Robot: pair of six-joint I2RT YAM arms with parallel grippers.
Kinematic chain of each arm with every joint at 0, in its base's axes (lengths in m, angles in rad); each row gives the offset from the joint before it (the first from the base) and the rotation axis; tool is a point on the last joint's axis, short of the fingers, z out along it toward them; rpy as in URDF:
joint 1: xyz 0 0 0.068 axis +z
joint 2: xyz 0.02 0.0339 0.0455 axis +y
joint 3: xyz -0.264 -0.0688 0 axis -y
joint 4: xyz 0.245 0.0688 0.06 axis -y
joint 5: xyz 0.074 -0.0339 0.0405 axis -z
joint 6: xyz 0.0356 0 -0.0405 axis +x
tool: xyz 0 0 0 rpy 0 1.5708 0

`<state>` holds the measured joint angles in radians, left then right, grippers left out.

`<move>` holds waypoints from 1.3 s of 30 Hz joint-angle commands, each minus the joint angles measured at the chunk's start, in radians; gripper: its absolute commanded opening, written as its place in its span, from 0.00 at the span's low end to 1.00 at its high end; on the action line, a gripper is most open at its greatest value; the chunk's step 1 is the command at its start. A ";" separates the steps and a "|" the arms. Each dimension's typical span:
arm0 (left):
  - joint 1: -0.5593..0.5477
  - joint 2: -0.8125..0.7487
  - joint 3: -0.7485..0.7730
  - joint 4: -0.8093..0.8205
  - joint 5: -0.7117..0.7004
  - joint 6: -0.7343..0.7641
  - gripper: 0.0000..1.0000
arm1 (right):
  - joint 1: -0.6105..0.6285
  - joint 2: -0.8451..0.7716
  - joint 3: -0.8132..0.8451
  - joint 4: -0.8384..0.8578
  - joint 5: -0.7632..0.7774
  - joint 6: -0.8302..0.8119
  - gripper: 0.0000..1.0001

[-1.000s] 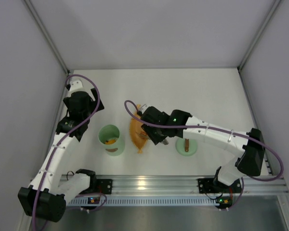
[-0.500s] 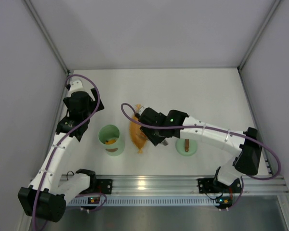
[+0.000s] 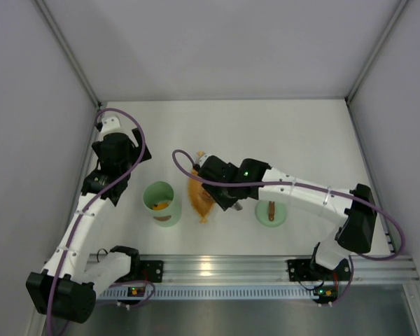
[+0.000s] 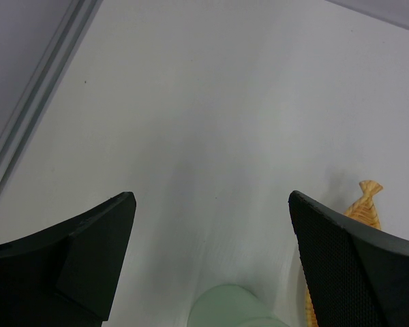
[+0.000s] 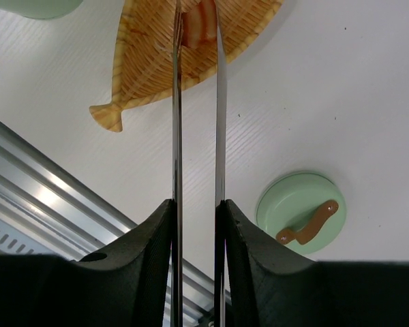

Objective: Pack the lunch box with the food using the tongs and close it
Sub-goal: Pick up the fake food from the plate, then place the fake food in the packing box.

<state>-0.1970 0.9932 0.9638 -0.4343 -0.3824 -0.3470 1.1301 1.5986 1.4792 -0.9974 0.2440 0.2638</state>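
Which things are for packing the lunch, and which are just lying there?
For the job: lunch box, lid, tongs, food chunk.
Just lying there: woven dish under the food, metal rail.

No legible text (labels, numbers, brands) anywhere

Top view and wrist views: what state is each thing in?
lunch box: upright, open, orange food inside.
lid: off, flat on table, handle up.
dish: on table, under tong tips.
tongs: held, tips around a food chunk.
left gripper: open, empty.
right gripper: shut on tongs.
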 commanded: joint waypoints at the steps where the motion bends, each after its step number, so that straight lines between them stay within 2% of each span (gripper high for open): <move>1: 0.005 -0.001 0.038 0.011 -0.009 -0.006 0.99 | 0.019 -0.009 0.069 -0.018 0.043 0.003 0.28; 11: 0.005 -0.001 0.036 0.012 -0.010 -0.006 0.99 | 0.019 -0.046 0.139 -0.037 0.092 0.029 0.27; 17: 0.005 -0.001 0.036 0.012 -0.010 -0.006 0.99 | 0.017 -0.078 0.254 -0.079 0.109 0.054 0.28; 27: 0.005 -0.001 0.036 0.011 -0.012 -0.006 0.99 | 0.030 -0.117 0.371 -0.066 -0.017 0.077 0.28; 39: 0.005 -0.001 0.035 0.011 -0.007 -0.007 0.99 | 0.183 -0.152 0.386 -0.037 -0.081 0.115 0.28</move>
<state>-0.1970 0.9932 0.9638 -0.4343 -0.3824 -0.3470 1.2686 1.4830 1.8214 -1.0481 0.1814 0.3569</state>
